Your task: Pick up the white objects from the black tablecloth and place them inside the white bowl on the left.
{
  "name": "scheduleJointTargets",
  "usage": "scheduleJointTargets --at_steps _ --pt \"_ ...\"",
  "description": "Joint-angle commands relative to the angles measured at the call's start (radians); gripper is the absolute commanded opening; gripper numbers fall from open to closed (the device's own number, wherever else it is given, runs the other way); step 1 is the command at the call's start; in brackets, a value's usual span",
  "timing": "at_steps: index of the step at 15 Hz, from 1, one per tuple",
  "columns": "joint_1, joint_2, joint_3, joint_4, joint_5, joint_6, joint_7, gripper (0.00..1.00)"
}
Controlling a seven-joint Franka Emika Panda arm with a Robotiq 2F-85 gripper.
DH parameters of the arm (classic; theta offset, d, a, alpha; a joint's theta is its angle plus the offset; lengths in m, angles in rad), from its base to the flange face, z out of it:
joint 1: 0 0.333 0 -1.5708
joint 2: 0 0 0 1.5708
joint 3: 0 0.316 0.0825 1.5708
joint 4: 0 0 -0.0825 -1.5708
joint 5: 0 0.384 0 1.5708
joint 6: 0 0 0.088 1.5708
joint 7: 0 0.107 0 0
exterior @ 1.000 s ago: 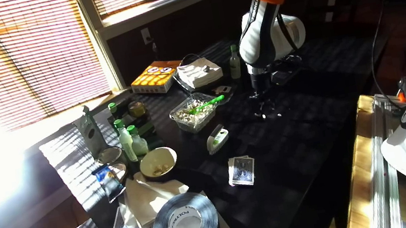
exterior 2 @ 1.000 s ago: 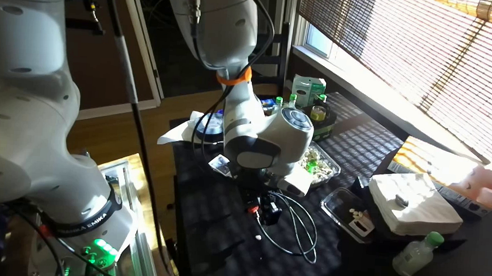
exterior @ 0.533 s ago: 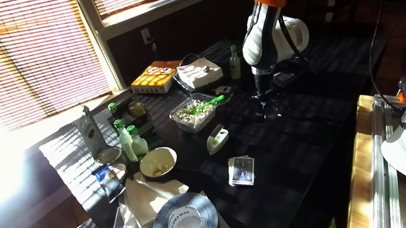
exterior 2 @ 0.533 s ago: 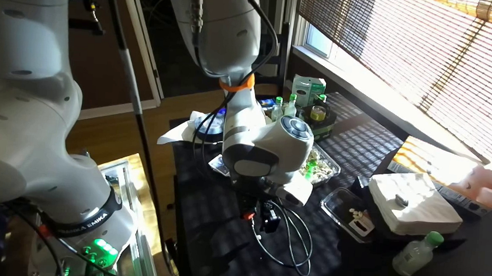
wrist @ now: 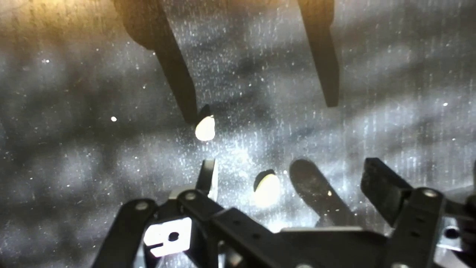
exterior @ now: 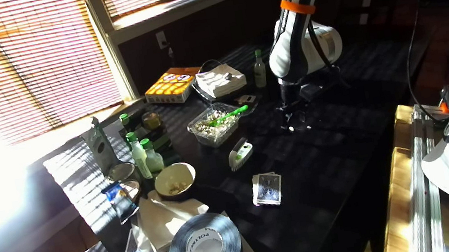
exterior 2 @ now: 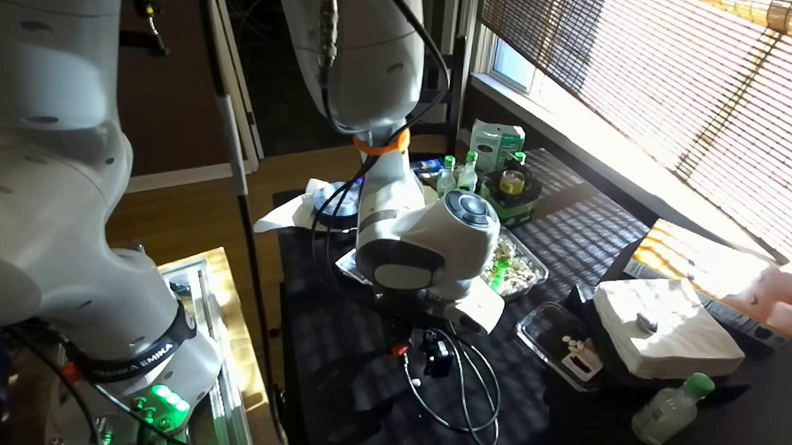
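Broad black tablecloth [exterior: 317,188]: the largest item, spread wide in both exterior views. White-and-black robot arm [exterior: 284,50] with an orange band [exterior: 298,7]: bent over the tablecloth. Black metal two-finger gripper [wrist: 292,182]: at the arm's lower end, low over the tablecloth. Its fingers [wrist: 381,186] stand wide apart, with nothing in hold.

Clock directions for the next entries are taken in an exterior view, gripper at centre. Clear squarish plastic container [exterior: 207,139]: about nine o'clock, filled with pale bits [exterior: 204,125], a bright-green utensil [exterior: 231,114] laid across them. Round cream-white bowl [exterior: 168,176]: between eight and nine o'clock, well apart from the gripper, pale pieces [exterior: 178,188] at its bottom. White brush [exterior: 242,154] with a dark handle: between eight and nine o'clock, nearer than the bowl. Stack of blue-and-white playing cards [exterior: 268,189]: seven o'clock.

Smallest items, wrist view, both on the tablecloth: the larger rounded white bit [wrist: 267,190] shows between the fingers, apart from both. The smaller rounded white bit [wrist: 205,128] lies beyond the fingertips, between ten and eleven o'clock from the larger, with a finger shadow [wrist: 177,83] just beside it.
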Motion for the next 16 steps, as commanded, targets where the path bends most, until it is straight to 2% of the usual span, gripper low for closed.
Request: scheduleJointTargets --at_steps 1,6,11,16 --pt "-0.007 0.000 0.009 0.001 -0.005 -0.004 0.004 1.00" --pt "0.002 0.025 -0.003 0.015 0.002 0.032 0.034 1.00" --pt "0.042 0.060 -0.047 0.020 -0.016 0.118 0.097 1.00" --pt "0.090 0.083 -0.084 0.015 -0.028 0.148 0.139 0.91"
